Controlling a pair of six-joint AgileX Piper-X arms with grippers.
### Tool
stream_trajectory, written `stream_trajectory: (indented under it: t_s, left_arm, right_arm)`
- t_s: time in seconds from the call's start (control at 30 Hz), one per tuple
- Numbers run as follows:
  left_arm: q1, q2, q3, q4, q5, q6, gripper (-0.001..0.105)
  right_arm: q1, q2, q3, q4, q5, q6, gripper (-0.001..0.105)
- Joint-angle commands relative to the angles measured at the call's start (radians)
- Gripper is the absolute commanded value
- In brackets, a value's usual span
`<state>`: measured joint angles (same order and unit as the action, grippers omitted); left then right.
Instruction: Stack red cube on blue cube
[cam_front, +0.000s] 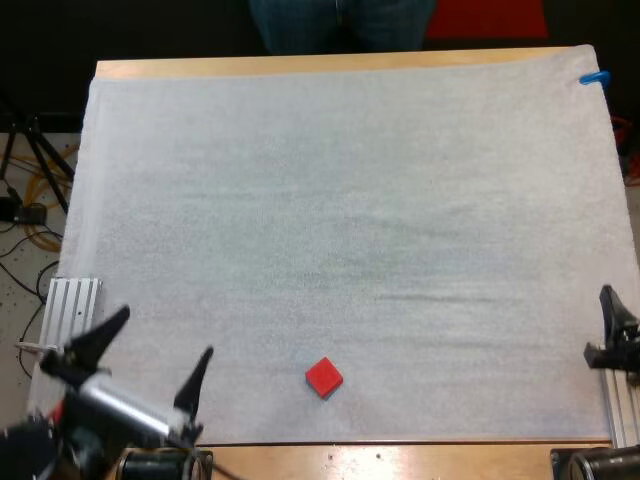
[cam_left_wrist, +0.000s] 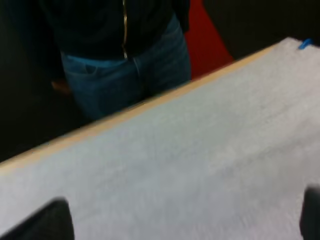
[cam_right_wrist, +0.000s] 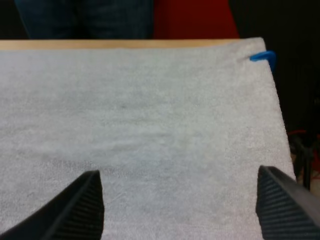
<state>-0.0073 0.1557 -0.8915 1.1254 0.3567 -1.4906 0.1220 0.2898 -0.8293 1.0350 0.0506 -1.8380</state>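
A red cube (cam_front: 323, 377) lies on the white mat (cam_front: 350, 200) near its front edge, turned corner-on. My left gripper (cam_front: 160, 352) hovers to the cube's left at the mat's front left corner, open, with nothing between its fingers. The left wrist view has this gripper (cam_left_wrist: 185, 197) spread wide over bare mat, facing the far side of the table. My right gripper (cam_front: 612, 318) stands at the mat's right edge, far from the cube. In the right wrist view it (cam_right_wrist: 178, 172) is open over bare mat.
A person in jeans (cam_front: 340, 20) stands at the table's far side, also the person (cam_left_wrist: 125, 80) in the left wrist view. A ribbed metal block (cam_front: 75, 305) sits at the mat's left edge. A tripod and cables (cam_front: 25, 190) lie on the floor left of the table.
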Motion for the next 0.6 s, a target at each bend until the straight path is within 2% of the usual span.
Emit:
stream_trajectory:
  t_s: [0.0, 0.23, 0.37, 0.47, 0.57]
  left_arm:
    - [-0.001, -0.05, 0.016, 0.032, 0.007, 0.001, 0.087]
    - [-0.001, -0.227, 0.037, 0.149, 0.003, -0.001, 0.087]
    - [-0.001, -0.31, 0.037, 0.21, -0.026, -0.004, 0.087]
    - [-0.001, -0.309, 0.032, 0.274, -0.04, -0.014, 0.087]
    - [0.004, -0.31, 0.044, 0.283, -0.057, -0.021, 0.087]
  right_arm:
    - [-0.001, -0.039, 0.016, -0.002, -0.003, 0.005, 0.063]
    - [-0.001, -0.208, 0.091, 0.01, -0.01, 0.026, 0.063]
    - [-0.001, -0.292, 0.125, 0.057, -0.01, 0.026, 0.063]
    - [-0.001, -0.348, 0.147, 0.063, -0.01, 0.026, 0.063]
    - [-0.001, -0.34, 0.149, 0.064, -0.009, 0.018, 0.063]
